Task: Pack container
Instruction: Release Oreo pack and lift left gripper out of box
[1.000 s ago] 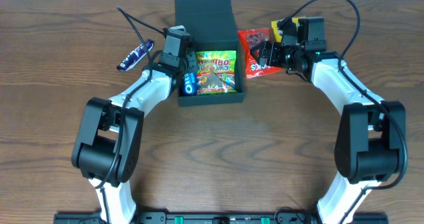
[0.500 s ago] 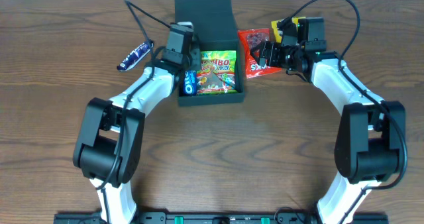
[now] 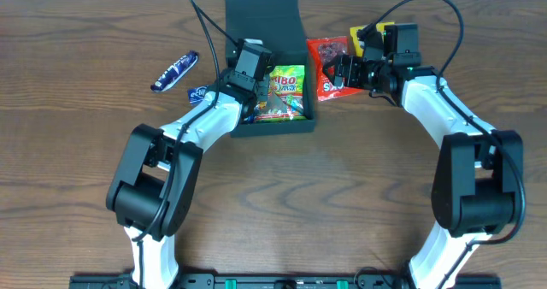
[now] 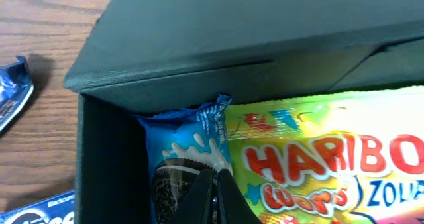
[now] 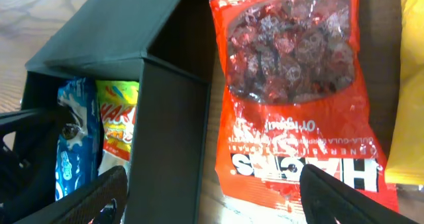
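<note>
Packing underway. Container [image 3: 273,127] sits at surface's far middle, lid flap up. Left hand [image 4: 213,194] is inside it, fingers pinched together, empty, tips on Oreo packet [image 4: 182,151] beside gummy bag [image 4: 318,164]. Right hand [image 5: 215,201] is spread wide over red sweets packet [image 5: 298,91], just beside container. Next, likely: lower, grip red packet, clear wall.

matt dark container [image 4: 218,25], glossy plastic snack packets [image 5: 295,85], wood-grain table [image 3: 299,203]

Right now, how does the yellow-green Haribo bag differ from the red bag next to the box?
The yellow-green Haribo bag lies inside the container; the red bag lies outside on the table. The Haribo bag is yellow-green; the red bag has a clear window showing red sweets. Both lie flat.
</note>
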